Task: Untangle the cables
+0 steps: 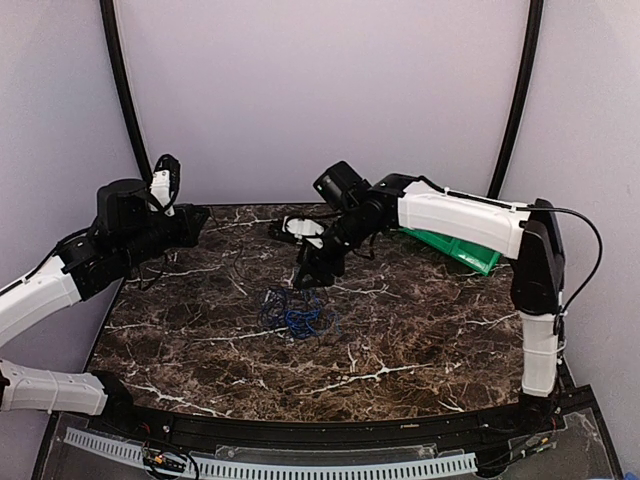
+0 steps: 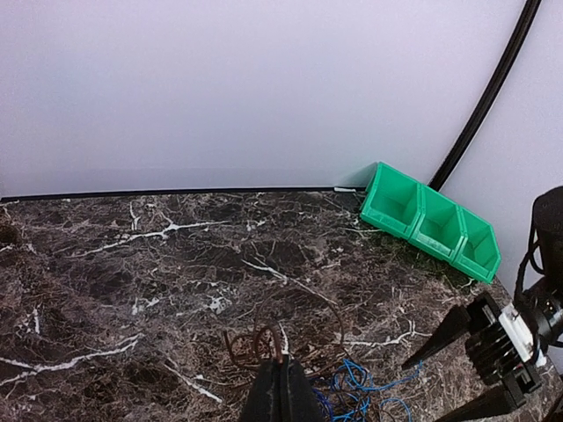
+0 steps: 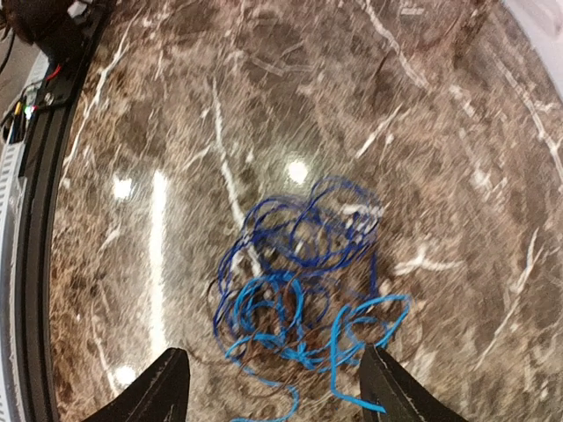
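The cables (image 1: 296,312) lie as a tangled clump of bright blue, dark blue and thin brown-black wires in the middle of the marble table (image 1: 420,340). My right gripper (image 1: 312,276) hovers just above the clump's far side, open and empty. In the right wrist view its fingertips (image 3: 163,387) straddle the clump (image 3: 299,281). My left gripper (image 1: 200,224) is raised at the back left. In the left wrist view it (image 2: 281,374) is shut on a thin brown wire (image 2: 264,338) that loops away toward the blue strands (image 2: 361,387).
A green three-compartment bin (image 1: 455,250) sits at the back right, also in the left wrist view (image 2: 431,220). The open right gripper (image 2: 459,374) shows at that view's right edge. Walls close the back and sides. A black rail (image 1: 300,440) runs along the near edge.
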`<state>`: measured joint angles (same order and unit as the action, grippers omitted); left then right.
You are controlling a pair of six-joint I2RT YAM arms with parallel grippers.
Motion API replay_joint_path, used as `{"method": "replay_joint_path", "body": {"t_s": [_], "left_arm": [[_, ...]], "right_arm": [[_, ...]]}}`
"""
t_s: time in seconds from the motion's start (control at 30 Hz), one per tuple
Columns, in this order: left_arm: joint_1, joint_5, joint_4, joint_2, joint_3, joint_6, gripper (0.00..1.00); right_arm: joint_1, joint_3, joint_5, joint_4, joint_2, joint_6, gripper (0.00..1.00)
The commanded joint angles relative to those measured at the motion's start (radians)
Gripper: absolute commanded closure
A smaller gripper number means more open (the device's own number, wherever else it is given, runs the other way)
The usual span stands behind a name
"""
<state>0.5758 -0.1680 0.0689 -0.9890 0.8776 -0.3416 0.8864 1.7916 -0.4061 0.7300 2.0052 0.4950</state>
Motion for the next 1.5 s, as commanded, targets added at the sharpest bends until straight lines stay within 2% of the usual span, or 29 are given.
{"method": "replay_joint_path", "body": {"t_s": [0.0, 0.03, 0.07, 0.13, 0.2, 0.27, 0.43, 0.67, 0.83, 1.0, 1.17, 1.23, 1.47], "left_arm": [[-0.007, 0.017, 0.000, -0.005, 0.036, 0.019, 1.00], [-0.006, 0.016, 0.002, -0.002, 0.032, 0.019, 1.00], [-0.007, 0.016, 0.000, 0.003, 0.027, 0.019, 1.00], [-0.006, 0.016, -0.017, 0.010, 0.008, 0.014, 1.00], [-0.006, 0.016, -0.039, 0.009, -0.010, 0.006, 1.00], [-0.006, 0.022, -0.056, 0.005, -0.023, -0.003, 1.00], [-0.007, 0.043, -0.057, -0.011, -0.019, 0.003, 1.00], [-0.007, 0.018, -0.034, -0.008, -0.004, 0.030, 1.00], [-0.007, 0.019, -0.054, -0.004, -0.017, 0.025, 1.00], [-0.007, 0.047, -0.064, -0.015, -0.018, 0.017, 1.00], [-0.007, 0.059, -0.041, -0.027, -0.014, -0.004, 1.00], [-0.007, 0.057, -0.040, -0.028, -0.019, -0.021, 1.00], [-0.007, 0.073, -0.031, -0.035, 0.000, -0.061, 1.00]], "right_arm": [[-0.001, 0.255, 0.019, 0.304, 0.097, 0.164, 0.32], [-0.002, 0.276, 0.007, 0.434, 0.117, 0.251, 0.32], [-0.007, 0.236, -0.003, 0.462, 0.118, 0.277, 0.32], [-0.018, 0.042, 0.017, 0.366, 0.063, 0.276, 0.31], [-0.025, -0.172, 0.088, 0.197, -0.017, 0.234, 0.30], [-0.032, -0.294, 0.166, 0.098, -0.037, 0.195, 0.30], [-0.052, -0.351, 0.148, 0.044, -0.060, 0.133, 0.30], [-0.057, -0.426, 0.117, 0.031, -0.172, 0.167, 0.29], [-0.056, -0.346, 0.132, -0.003, -0.185, 0.122, 0.29], [-0.029, -0.213, 0.178, -0.112, -0.127, 0.065, 0.28], [0.034, -0.098, 0.275, -0.272, -0.029, 0.030, 0.27], [0.048, -0.058, 0.264, -0.331, 0.020, 0.010, 0.26], [0.092, 0.140, 0.239, -0.359, 0.239, -0.050, 0.26]]}}
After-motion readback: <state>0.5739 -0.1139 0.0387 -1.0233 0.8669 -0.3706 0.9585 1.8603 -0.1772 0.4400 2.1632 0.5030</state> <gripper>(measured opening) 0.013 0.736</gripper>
